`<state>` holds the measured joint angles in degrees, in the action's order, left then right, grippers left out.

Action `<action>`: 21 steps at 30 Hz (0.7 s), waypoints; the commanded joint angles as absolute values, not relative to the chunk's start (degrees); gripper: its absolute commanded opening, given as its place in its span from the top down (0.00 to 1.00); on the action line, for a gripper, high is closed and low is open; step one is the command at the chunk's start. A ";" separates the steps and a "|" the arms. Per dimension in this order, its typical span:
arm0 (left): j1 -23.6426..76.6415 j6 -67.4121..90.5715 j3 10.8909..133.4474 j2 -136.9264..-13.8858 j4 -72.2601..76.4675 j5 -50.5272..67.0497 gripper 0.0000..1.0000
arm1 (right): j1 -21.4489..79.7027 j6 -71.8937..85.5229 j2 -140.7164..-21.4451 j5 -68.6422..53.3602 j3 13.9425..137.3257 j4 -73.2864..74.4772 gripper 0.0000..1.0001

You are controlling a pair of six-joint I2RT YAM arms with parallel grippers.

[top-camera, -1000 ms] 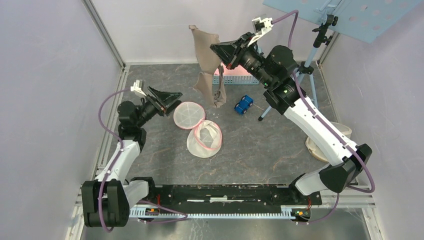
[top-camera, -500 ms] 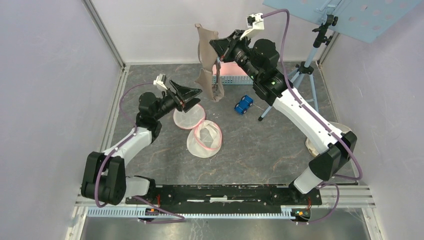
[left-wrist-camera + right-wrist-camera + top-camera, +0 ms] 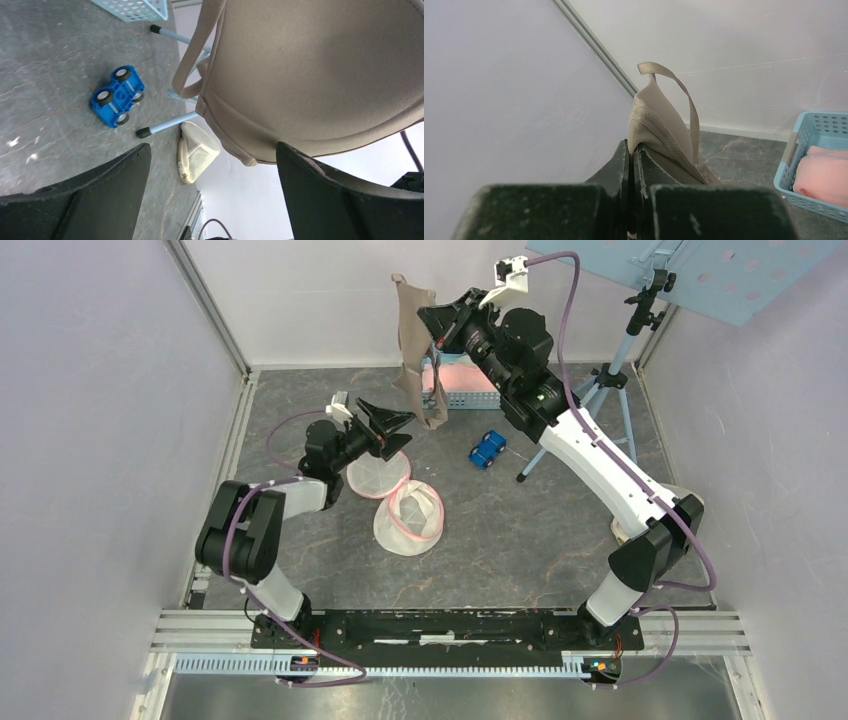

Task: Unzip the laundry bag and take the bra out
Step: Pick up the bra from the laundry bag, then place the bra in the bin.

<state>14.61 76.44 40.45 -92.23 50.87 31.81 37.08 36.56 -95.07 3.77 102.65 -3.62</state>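
Note:
The tan bra (image 3: 408,350) hangs in the air at the back of the table, and my right gripper (image 3: 434,319) is shut on its upper edge. The right wrist view shows the cloth (image 3: 659,122) pinched between that gripper's (image 3: 631,146) closed fingers, with a strap looping above. The white mesh laundry bag (image 3: 408,515) with pink trim lies unzipped on the grey table, its round lid (image 3: 377,470) folded back. My left gripper (image 3: 402,424) stands open above the lid, just below the bra. In the left wrist view the bra's cup (image 3: 310,75) hangs right ahead of the left gripper's (image 3: 212,150) spread fingers.
A blue toy car (image 3: 487,449) sits right of the bra, with a light blue basket (image 3: 468,398) holding pink cloth behind it. A tripod stand (image 3: 622,368) rises at the back right. A cream mesh object (image 3: 628,532) lies at the right edge, partly behind my right arm.
My left arm has reached forward and to the right, toward the hanging bra, its jaws opening a little wider. My right gripper has carried the bra slightly back.

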 commanded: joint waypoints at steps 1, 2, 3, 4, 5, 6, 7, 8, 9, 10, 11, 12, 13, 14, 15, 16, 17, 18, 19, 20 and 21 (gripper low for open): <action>16.86 83.04 46.91 -96.38 65.76 31.44 0.00 | 37.40 38.83 -96.04 5.23 106.32 -5.45 1.00; 17.28 83.94 47.53 -97.05 66.76 31.22 0.00 | 37.36 39.16 -96.29 5.40 106.51 -5.35 1.00; 17.40 84.81 47.95 -97.69 67.51 30.74 0.00 | 37.35 39.71 -96.39 5.60 106.70 -5.30 1.00; 17.49 85.66 48.31 -98.26 68.65 30.40 0.00 | 37.35 40.18 -96.58 5.67 106.91 -5.25 1.00; 17.52 86.39 48.42 -98.66 69.41 30.15 0.00 | 37.33 40.51 -96.73 5.70 107.22 -5.19 1.00; 17.49 87.32 48.47 -99.00 70.07 29.85 0.01 | 37.43 40.84 -96.84 5.86 107.40 -5.04 1.00; 17.49 88.01 48.43 -99.16 70.68 29.63 0.02 | 37.44 40.95 -97.05 6.01 107.64 -5.05 1.00; 17.49 88.15 48.28 -99.17 71.30 29.66 0.04 | 37.38 40.87 -97.19 6.21 107.89 -5.07 1.00; 17.41 87.46 47.94 -98.74 72.20 30.01 0.07 | 37.37 40.32 -97.36 6.53 108.16 -5.16 1.00; 17.31 85.98 47.50 -97.86 72.45 30.43 0.09 | 37.44 39.70 -97.45 7.00 108.51 -5.13 1.00; 17.24 84.80 46.85 -96.57 72.42 30.94 0.08 | 37.38 38.83 -97.54 7.59 108.90 -5.03 1.00; 17.27 83.38 46.16 -95.01 71.72 31.47 0.07 | 37.44 38.07 -97.56 8.24 109.27 -4.73 1.00; 17.30 82.24 45.50 -93.44 69.42 31.57 0.06 | 37.44 37.77 -97.56 8.79 109.35 -4.54 1.00; 17.38 80.58 44.83 -91.57 67.19 31.71 0.04 | 37.39 37.82 -97.62 9.13 109.25 -4.48 1.00; 17.48 78.21 44.46 -89.99 63.97 31.73 0.02 | 37.37 38.10 -97.73 9.04 109.25 -4.56 1.00; 17.55 75.92 44.22 -88.14 60.16 31.13 0.03 | 37.39 38.92 -97.90 8.65 109.03 -4.65 1.00; 17.66 73.48 44.17 -86.70 55.81 30.52 0.04 | 37.40 39.65 -98.09 8.57 108.99 -4.64 1.00; 17.87 71.97 44.12 -85.92 53.81 30.15 0.03 | 37.53 40.14 -98.40 8.59 109.07 -4.66 1.00; 18.33 69.21 44.43 -85.17 51.70 30.15 0.00 | 37.66 40.17 -98.74 8.94 109.45 -4.54 1.00; 18.85 66.76 44.75 -84.07 47.69 29.27 0.00 | 37.82 39.91 -99.03 9.57 109.80 -4.33 1.00; 19.37 62.93 45.42 -82.77 43.94 28.10 0.00 | 37.87 39.43 -99.22 10.43 110.33 -4.16 1.00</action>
<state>17.78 77.28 44.14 -87.81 56.64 31.14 37.17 39.22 -97.93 7.77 106.80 -2.87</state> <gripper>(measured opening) 0.992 0.032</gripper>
